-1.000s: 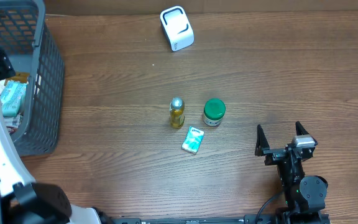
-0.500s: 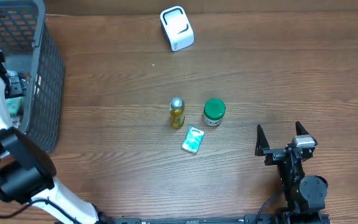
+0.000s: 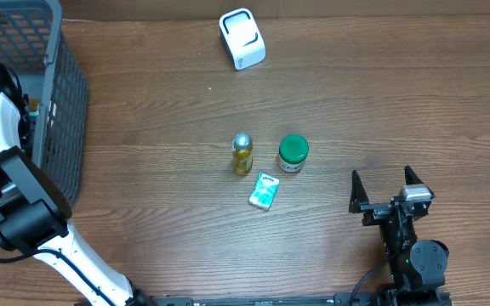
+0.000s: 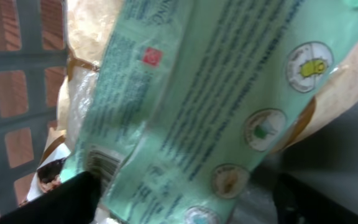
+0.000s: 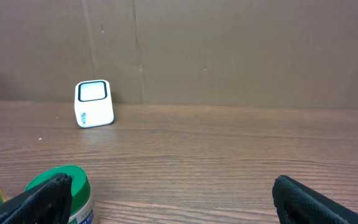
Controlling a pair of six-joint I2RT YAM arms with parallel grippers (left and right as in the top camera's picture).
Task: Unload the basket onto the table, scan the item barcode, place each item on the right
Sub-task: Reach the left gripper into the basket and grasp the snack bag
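- Hovering inside the basket, the left hand hangs close over a mint-green packet. I take this to be the item to scan. It lies slanted on other wrapped goods, down in the basket at 9 o'clock on the tabletop.
- Its barcode faces up near the packet's 7 o'clock end, just beside one finger, so a grip there could cover the stripes.
- The left hand's fingers stand wide, one at each lower corner of the wrist view, with the packet between them. Whether they touch it I cannot tell, and nothing looks lifted.
- The step in hand seems to be the pick: closing across the packet's narrow width, right beside the barcode.
- The scanner sits at 12 o'clock, well apart from the basket, so a long carry would be needed.
- A bottle, a green-lidded jar and a small packet cluster at the centre, off the line from basket to scanner.
- The right hand rests at 4 o'clock, fingers wide and empty, clear of that path.
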